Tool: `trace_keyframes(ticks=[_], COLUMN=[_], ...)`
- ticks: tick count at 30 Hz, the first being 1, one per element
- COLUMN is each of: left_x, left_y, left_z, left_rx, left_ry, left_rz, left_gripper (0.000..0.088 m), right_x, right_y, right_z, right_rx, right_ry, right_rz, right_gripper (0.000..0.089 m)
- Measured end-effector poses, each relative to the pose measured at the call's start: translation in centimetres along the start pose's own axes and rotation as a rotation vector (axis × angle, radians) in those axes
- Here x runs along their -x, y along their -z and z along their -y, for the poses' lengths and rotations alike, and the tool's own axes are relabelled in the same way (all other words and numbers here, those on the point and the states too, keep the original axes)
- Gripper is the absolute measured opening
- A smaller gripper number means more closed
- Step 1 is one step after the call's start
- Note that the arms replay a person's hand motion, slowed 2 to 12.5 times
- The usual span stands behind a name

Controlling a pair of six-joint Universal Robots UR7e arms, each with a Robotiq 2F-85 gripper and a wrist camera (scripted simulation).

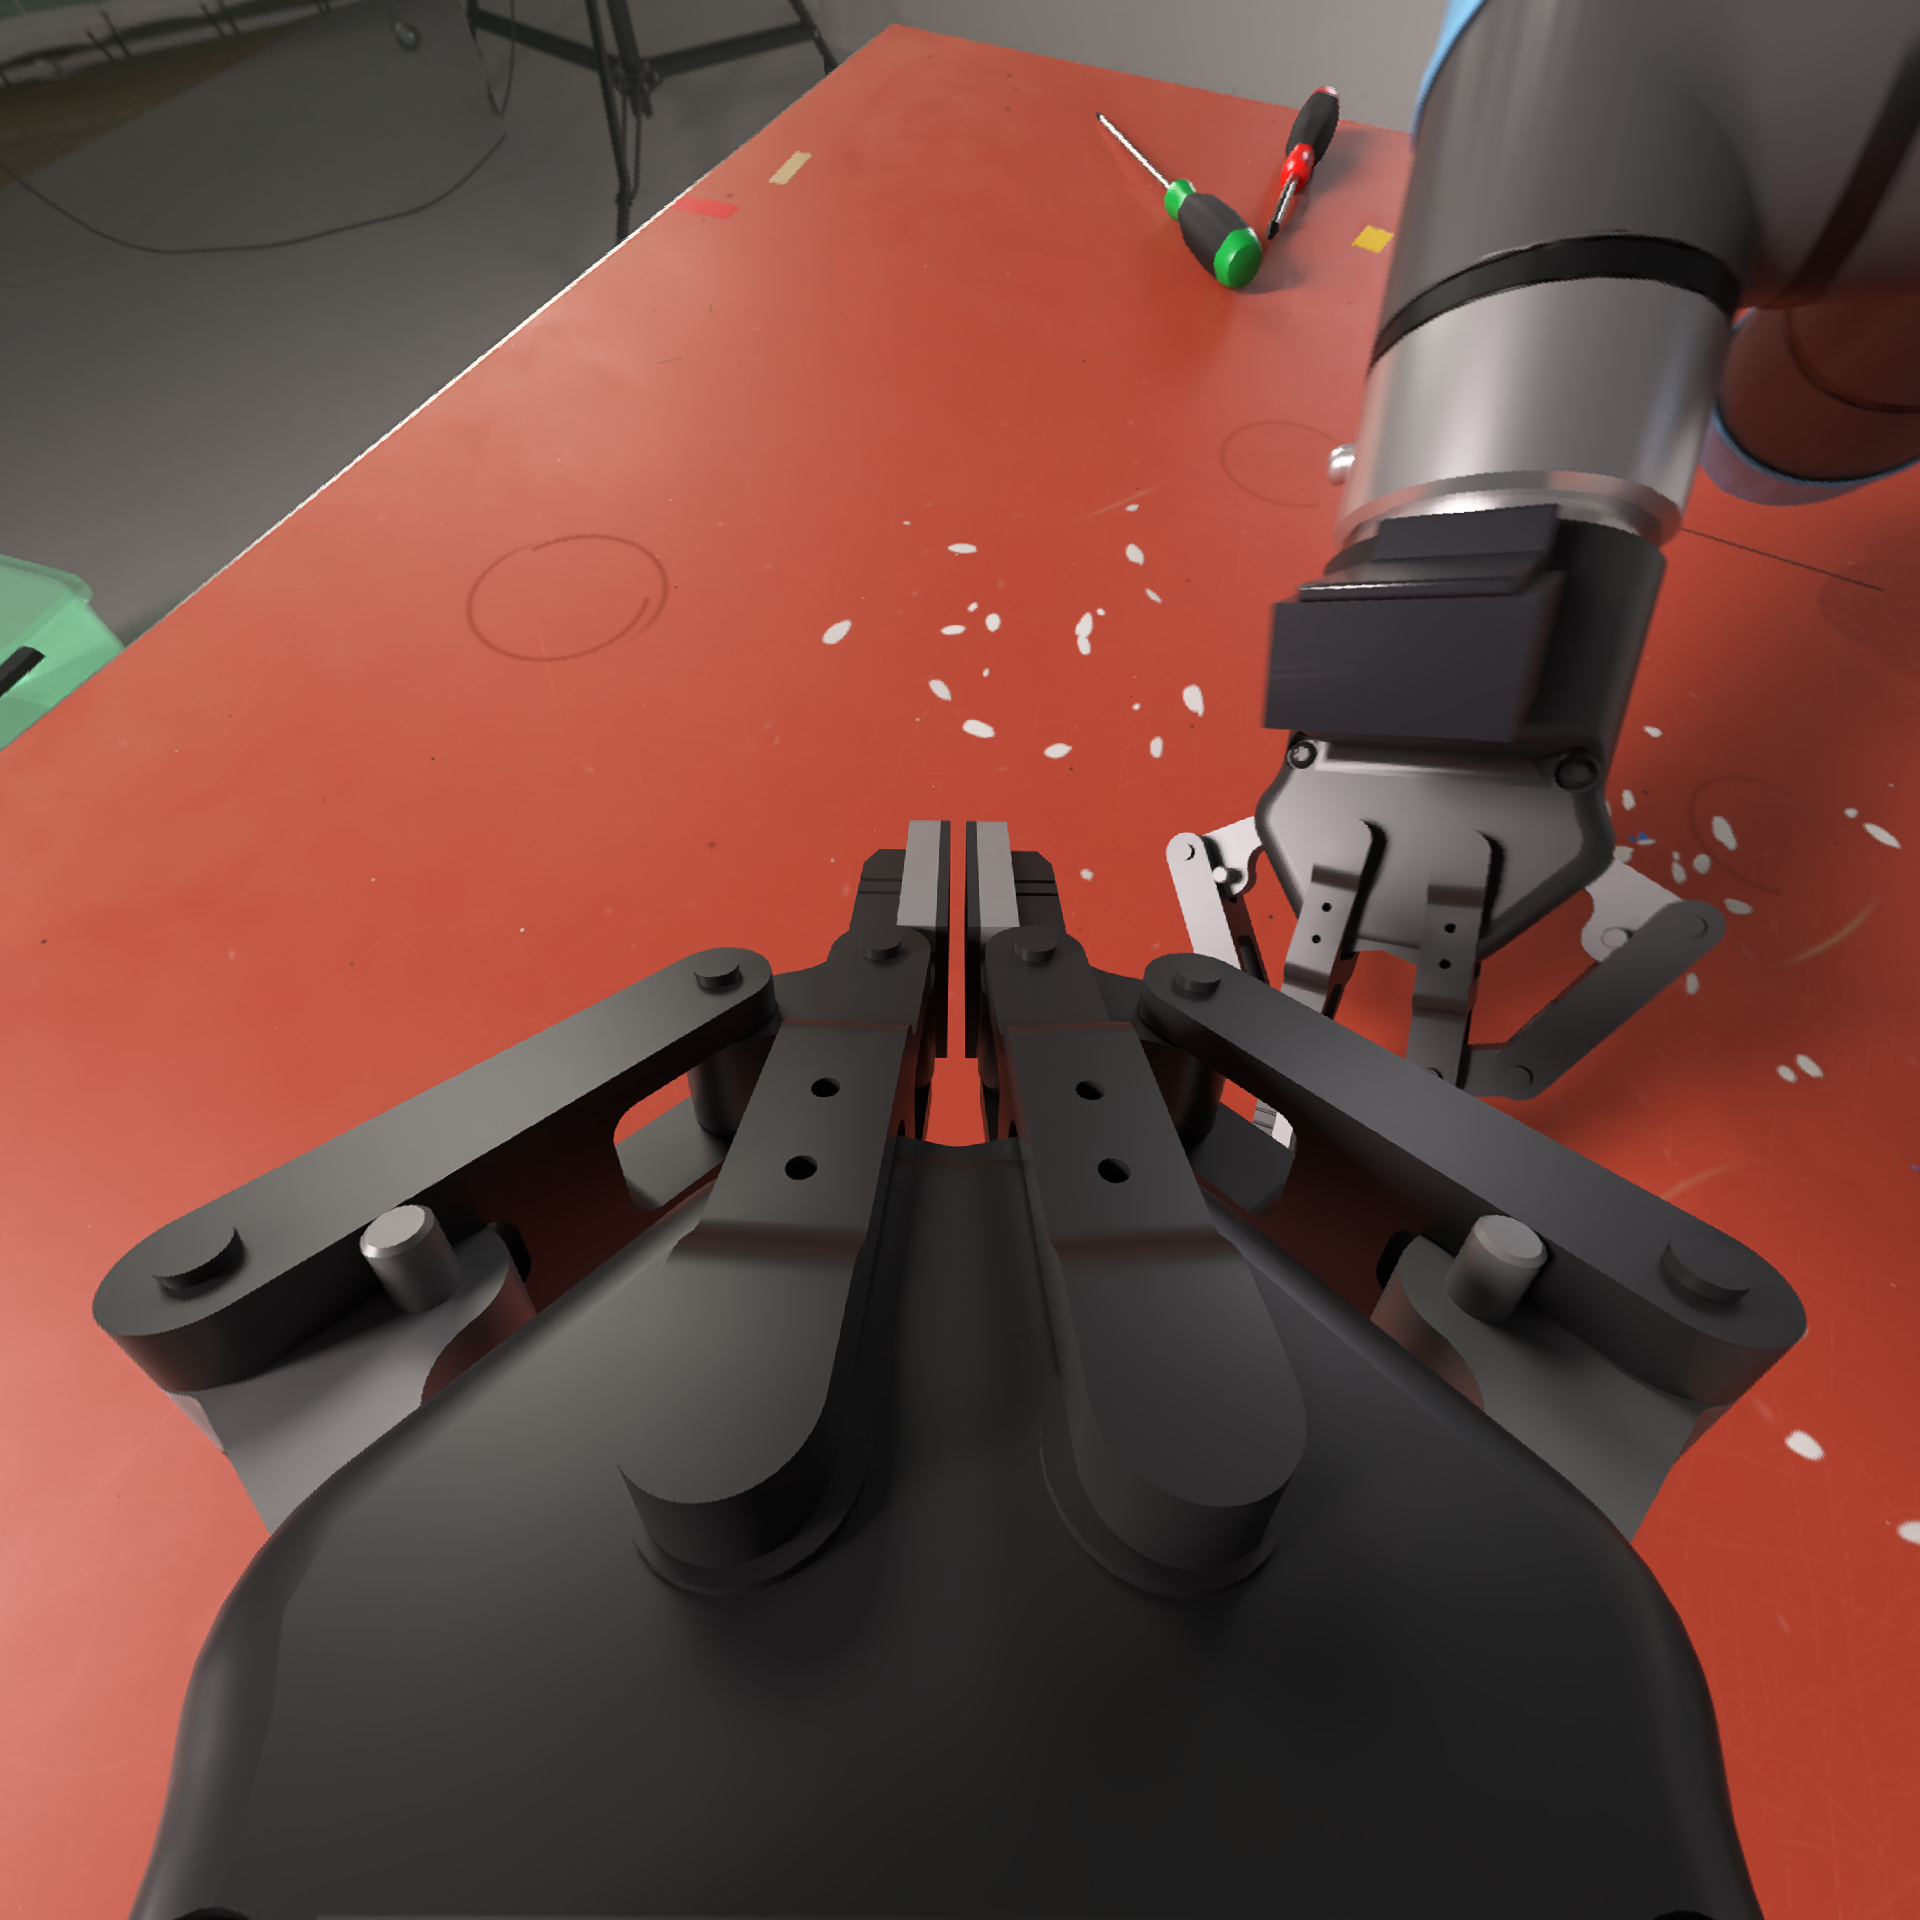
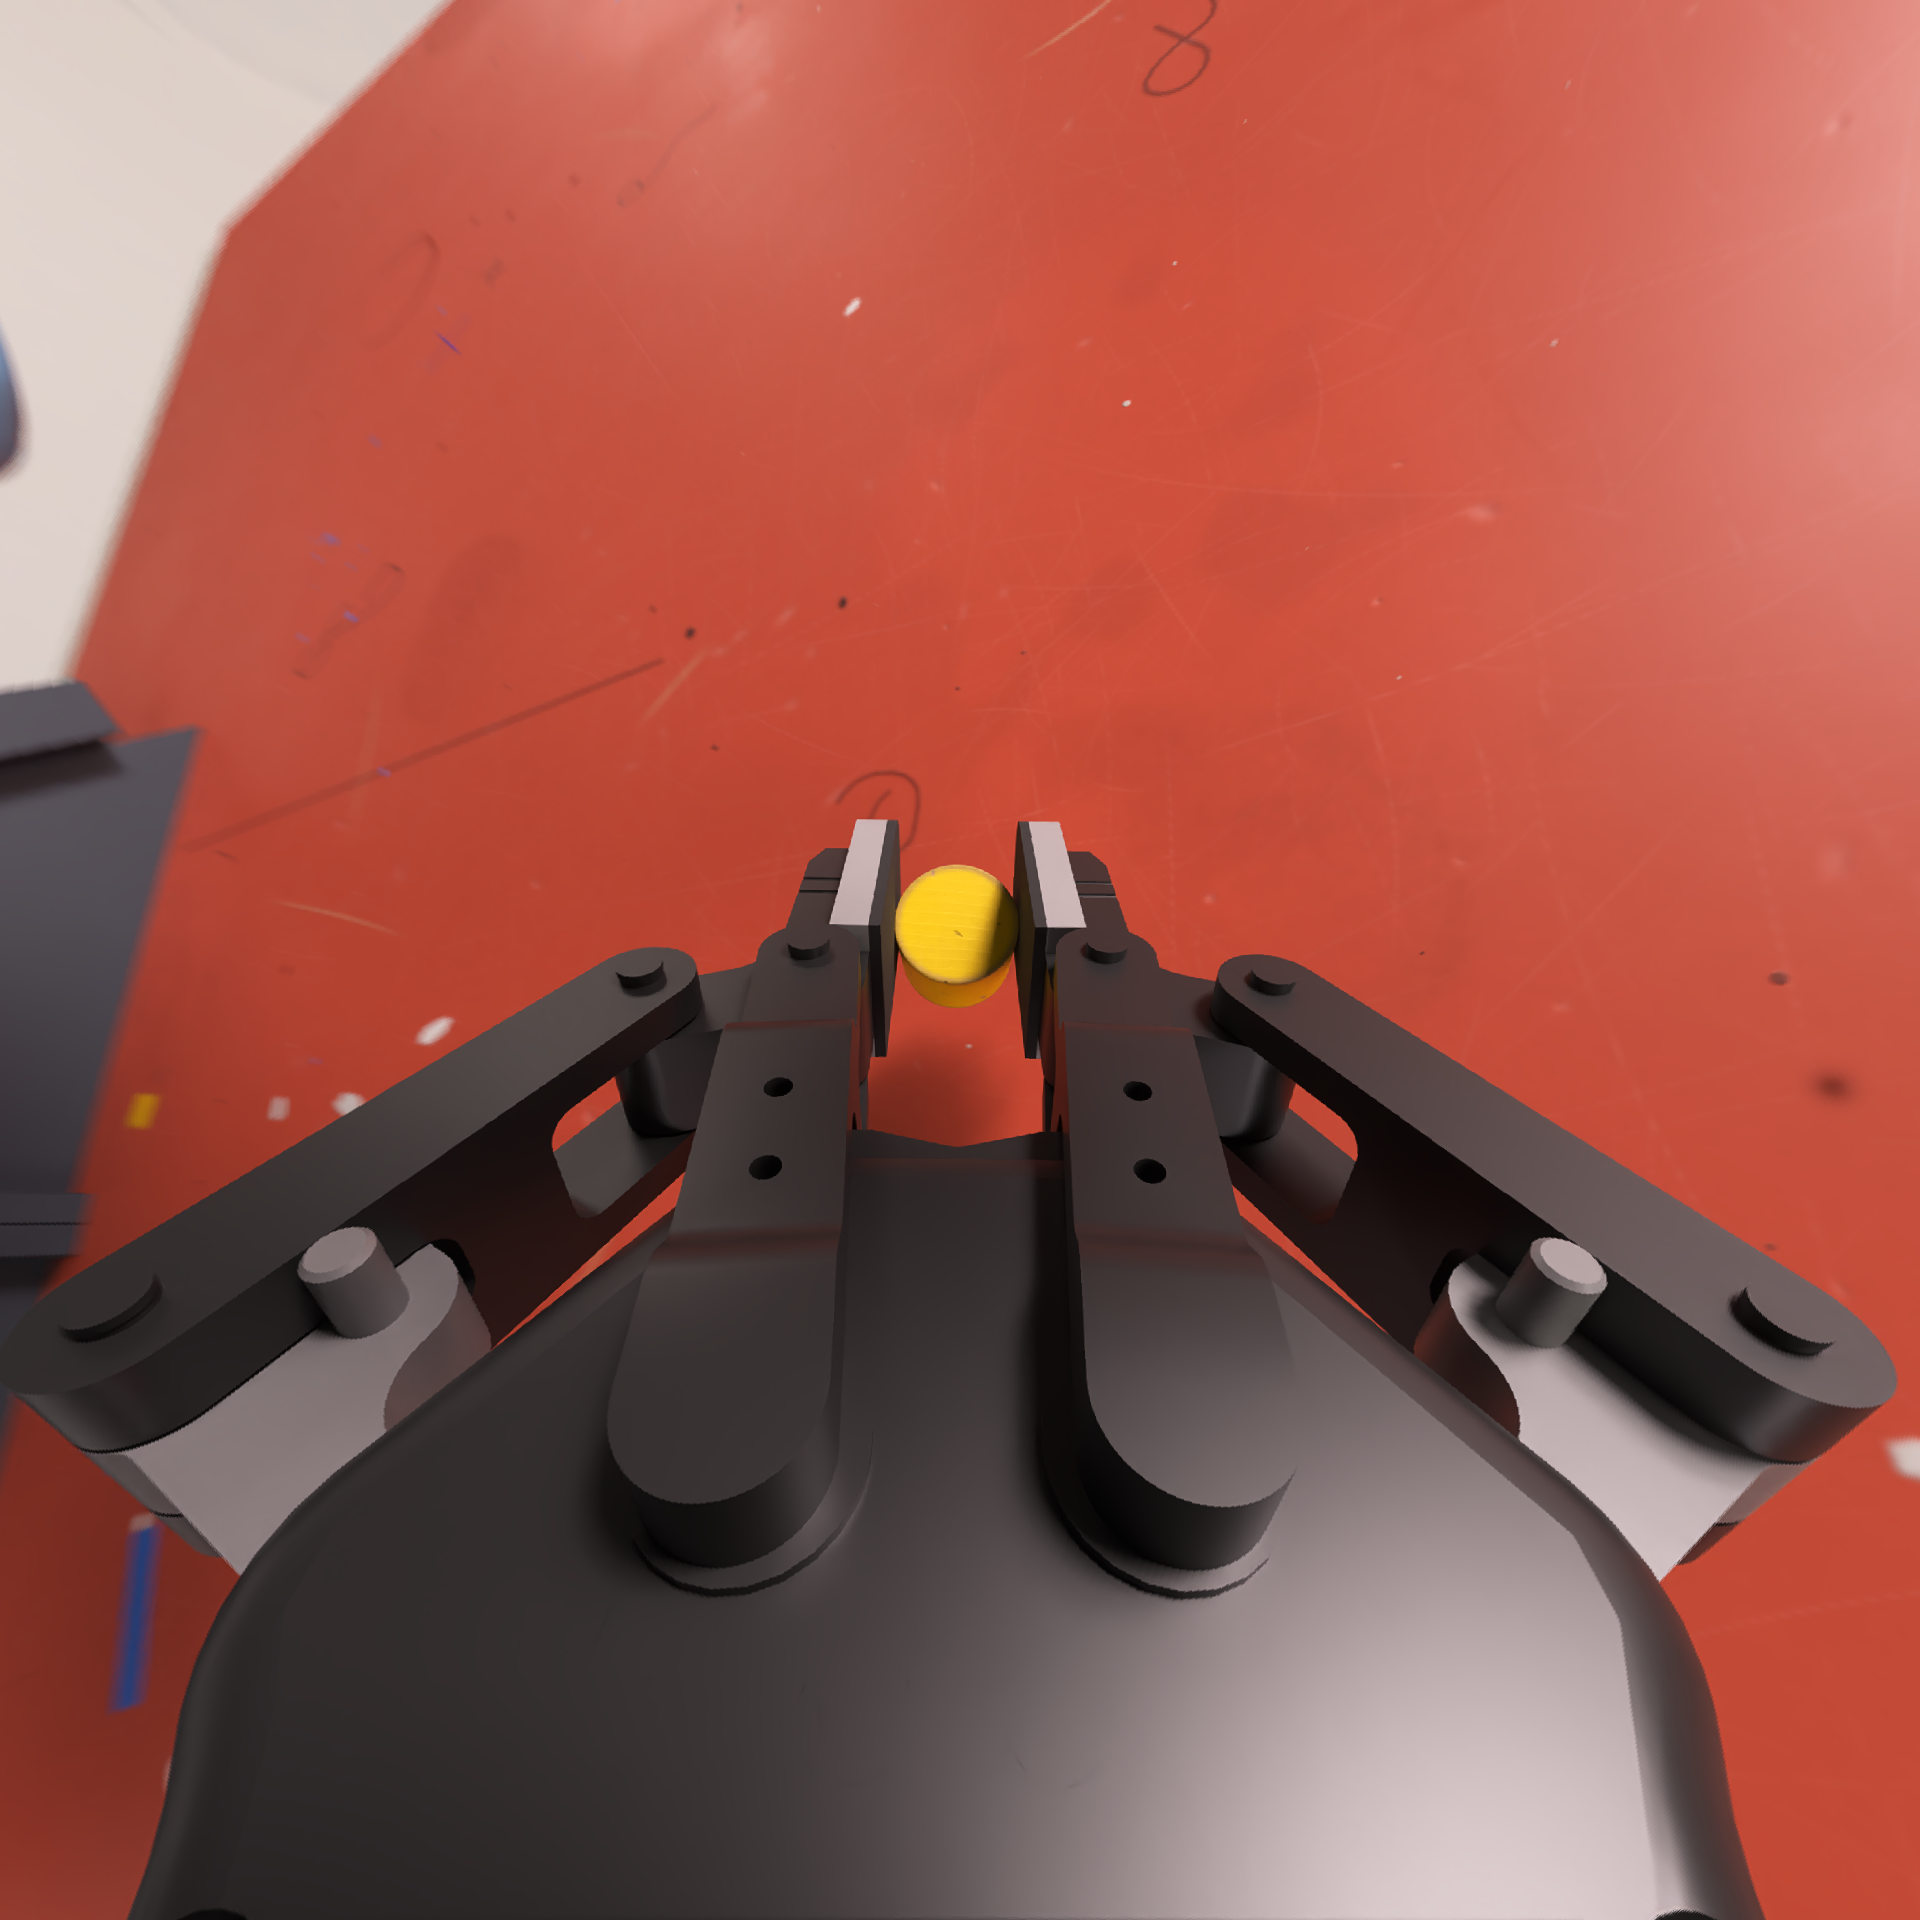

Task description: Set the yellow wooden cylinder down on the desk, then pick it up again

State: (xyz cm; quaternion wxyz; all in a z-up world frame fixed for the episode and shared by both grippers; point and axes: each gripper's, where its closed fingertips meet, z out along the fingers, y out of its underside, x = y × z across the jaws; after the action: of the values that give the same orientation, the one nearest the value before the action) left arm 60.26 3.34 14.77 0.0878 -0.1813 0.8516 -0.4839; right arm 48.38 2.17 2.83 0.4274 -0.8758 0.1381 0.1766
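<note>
Between the right gripper's pads stands the yellow cylinder, upright, both pads touching its sides above the red desk. Beside that gripper, the left gripper is empty, fingers nearly together. Beyond them lie two screwdrivers.

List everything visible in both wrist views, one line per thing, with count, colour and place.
yellow wooden cylinder: one, yellow, between the right gripper's pads, seen end-on.
green-handled screwdriver: one, green and black, far side of the desk.
red-handled screwdriver: one, red and black, beside the green one.
green plastic bin: one, pale green, past the desk's left edge.
red desk: one, red, scratched, flecked with white, beneath everything.
left gripper: one, black, shut and empty above the desk.
right gripper: one, black, pads against the cylinder's sides.
</note>
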Motion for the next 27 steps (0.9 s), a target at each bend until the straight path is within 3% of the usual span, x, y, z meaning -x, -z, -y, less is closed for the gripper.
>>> trace_keyframes(ticks=[8,15,21,27], left_x=[-1.1,-3.4,-5.8,-6.6], left_y=[0.6,1.5,2.7,3.4], left_z=[0.2,0.6,0.3,0.3], left_rx=[-0.003,-0.033,-0.042,-0.042], left_ry=[-0.048,-0.173,-0.29,-0.383], left_rz=[-0.059,-0.18,-0.304,-0.302], left_gripper=[0.0027,0.0026,0.0024,0.0024], right_x=[1.4,1.9,3.1,3.3], right_y=[1.7,4.0,5.6,6.0], right_z=[1.6,2.8,3.4,2.9], right_rx=[-0.063,-0.126,-0.146,-0.125], right_ry=[-0.233,-0.377,-0.54,-0.726], right_rz=[0.172,0.23,0.329,0.399], right_gripper=[0.0199,0.0199,0.0199,0.0199])
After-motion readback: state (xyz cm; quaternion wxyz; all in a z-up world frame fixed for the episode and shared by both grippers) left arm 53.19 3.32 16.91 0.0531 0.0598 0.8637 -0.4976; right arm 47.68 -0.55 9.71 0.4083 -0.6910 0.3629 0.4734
